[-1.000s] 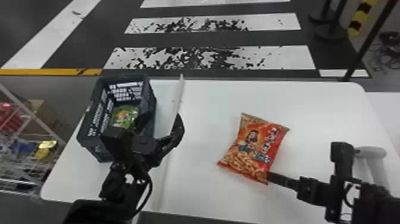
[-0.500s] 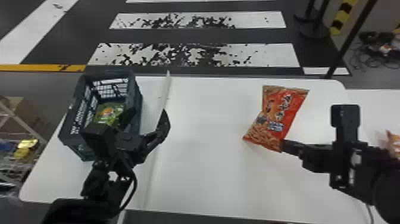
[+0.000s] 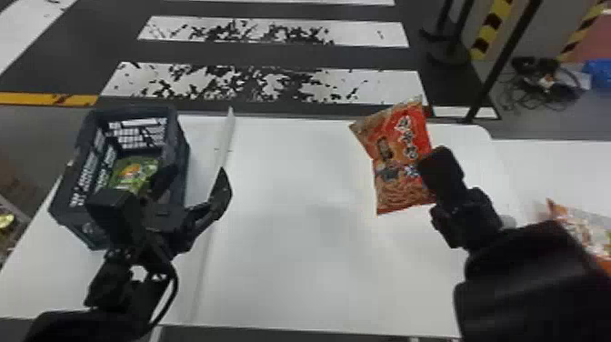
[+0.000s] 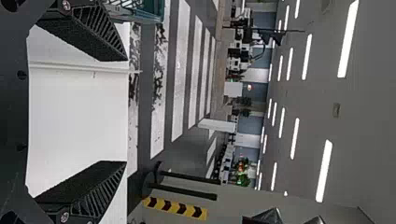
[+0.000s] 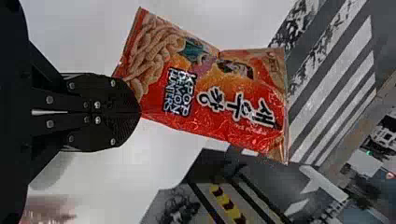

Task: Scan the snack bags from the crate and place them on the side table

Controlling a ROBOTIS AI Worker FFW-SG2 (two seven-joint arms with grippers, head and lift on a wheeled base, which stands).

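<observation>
Right hand (image 3: 428,172): narrow, its fingers (image 5: 119,109) closed on one corner of the red bag, at the right part of the worktop.
Red bag (image 3: 402,159): in the right hand, above the worktop's far right part; its far end reaches past the far edge as the head view sees it. The printed front faces the head view, and the curled snacks drawn on it are at the end nearer the hand. How high it is raised I cannot tell.
Left hand (image 3: 198,172): wide, nothing between its two ribbed fingers (image 4: 93,35); it hangs in front of the crate, overlapping its near right part in the head view.
Crate (image 3: 181,136): dark, slotted walls, open top, standing at the left end of the worktop.
Green bag (image 3: 132,168): inside the crate, partly hidden by the left hand.
Worktop (image 3: 291,236): white, with a rounded far right corner.
Strip (image 3: 230,129): thin and pale, running from far edge to near on the worktop, just to the right of the crate.
Side worktop (image 3: 554,168): white, to the right of the main one.
Other bag (image 3: 586,227): orange and white, at the side worktop, partly behind the right arm.
Floor (image 3: 272,54): dark with worn white stripes, beyond the worktop.
</observation>
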